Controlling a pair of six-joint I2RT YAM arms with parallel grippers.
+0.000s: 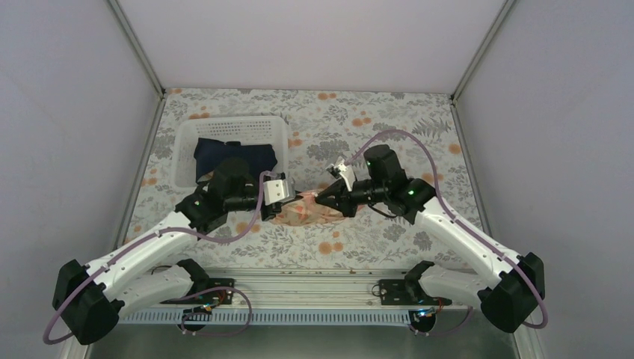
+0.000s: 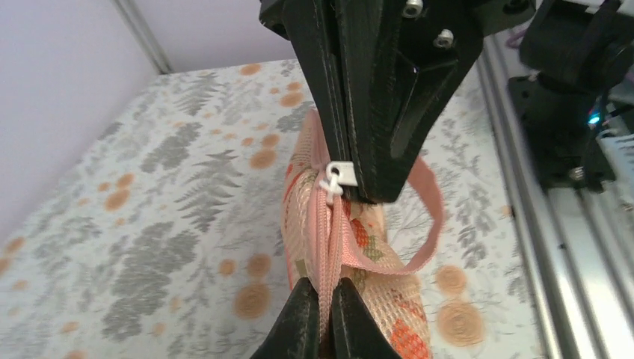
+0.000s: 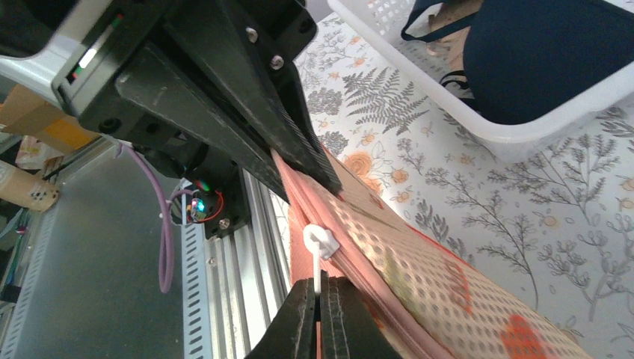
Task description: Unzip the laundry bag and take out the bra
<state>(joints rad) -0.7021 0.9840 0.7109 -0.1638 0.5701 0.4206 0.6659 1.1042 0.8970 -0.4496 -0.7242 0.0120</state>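
Note:
The peach-pink laundry bag (image 1: 312,213) with red-orange leaf print is held up edge-on between both grippers, just above the table's middle. My left gripper (image 2: 324,314) is shut on the bag's pink zip edging (image 2: 327,239), and it shows in the top view (image 1: 290,197). My right gripper (image 3: 320,299) is shut on the white zip pull (image 3: 320,243) at the slider, and it shows in the top view (image 1: 323,199). The pull also shows in the left wrist view (image 2: 338,177). The bag's mesh side (image 3: 441,280) covers the lower right of the right wrist view. A pink loop (image 2: 430,217) hangs off it. The bra is in the white basket.
A white slotted basket (image 1: 187,142) stands at the back left and holds the navy-blue bra (image 1: 262,157). It also shows in the right wrist view (image 3: 508,131). The metal rail (image 1: 314,288) runs along the near edge. The floral tablecloth (image 1: 389,127) covers the table.

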